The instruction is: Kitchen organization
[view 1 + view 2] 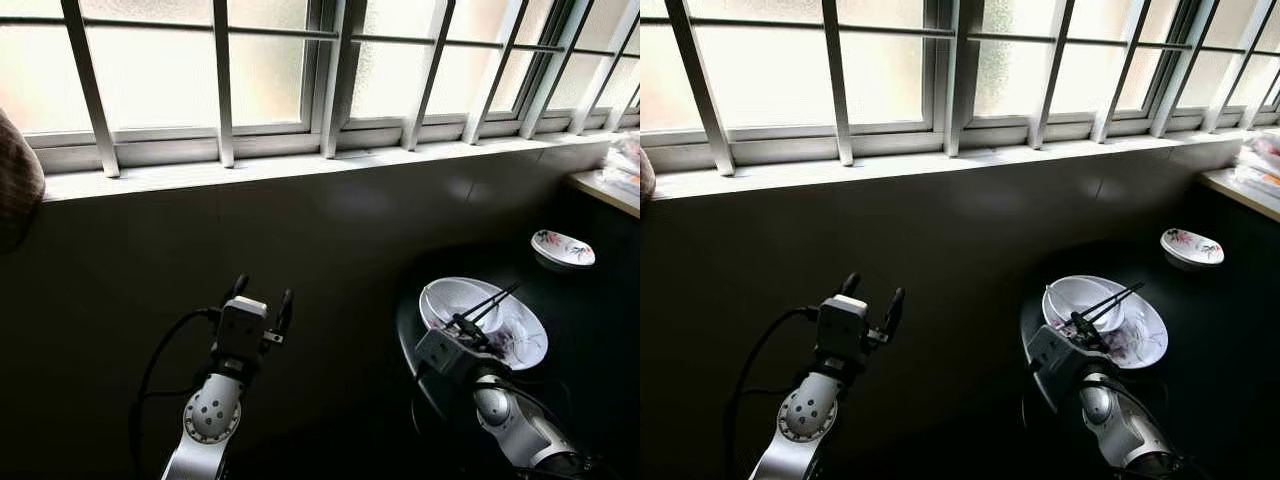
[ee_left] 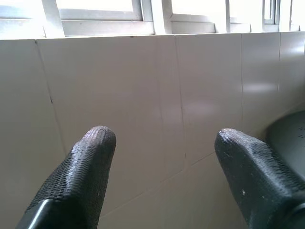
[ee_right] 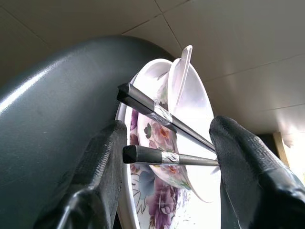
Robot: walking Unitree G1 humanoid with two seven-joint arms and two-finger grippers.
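Right wrist view: right gripper (image 3: 164, 157), fingers spread, brackets black chopsticks (image 3: 164, 117) resting on bowl (image 3: 190, 102) stacked in floral plate (image 3: 143, 210) on dark table (image 3: 52, 90). Left gripper (image 1: 262, 300) wide, empty. Small dish (image 1: 563, 247) uncollected; clearing apparently just beginning.

A wide window (image 1: 300, 70) runs across the top of the scene, its frosted panes glowing with bright daylight behind white bars (image 1: 222, 80). Below it lies a pale sill (image 1: 300, 165). Under the sill, a tiled wall (image 1: 250, 250) drops into deep shadow; the wrist view shows its tiles as large and light-coloured, with thin seams. At lower right sits a dark, round, glossy desk (image 1: 590, 300). At the far right edge, a light-coloured ledge (image 1: 605, 190) catches the light. A brownish, textured shape (image 1: 15, 180) at the far left cannot be identified.
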